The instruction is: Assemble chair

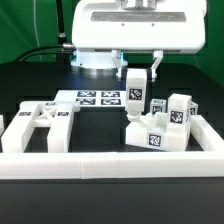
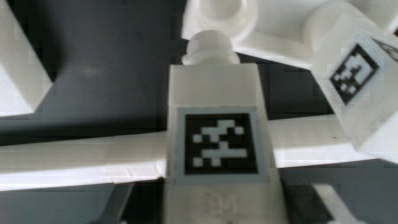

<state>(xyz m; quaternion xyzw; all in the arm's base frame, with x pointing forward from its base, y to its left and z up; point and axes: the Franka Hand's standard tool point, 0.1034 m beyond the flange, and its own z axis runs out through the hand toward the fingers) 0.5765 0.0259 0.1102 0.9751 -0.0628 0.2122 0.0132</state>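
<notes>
Border rail (image 1: 110, 162): low, white, along the front of the black tabletop (image 1: 95, 126).
Cross-braced side (image 1: 40, 122): lying flat, exterior view's left.
Chair blocks (image 1: 165, 122): clustered, exterior view's right.
Tool (image 1: 135, 76): narrow, gripping the upright tagged post (image 1: 135, 97) just beside the blocks.
Marker board (image 1: 100, 98): flat, behind.

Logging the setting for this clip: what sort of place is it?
Most likely a robotics lab bench. A robot arm stands at a black table, the marker board lies on it, and tagged white chair parts sit inside a low white border rail.
</notes>
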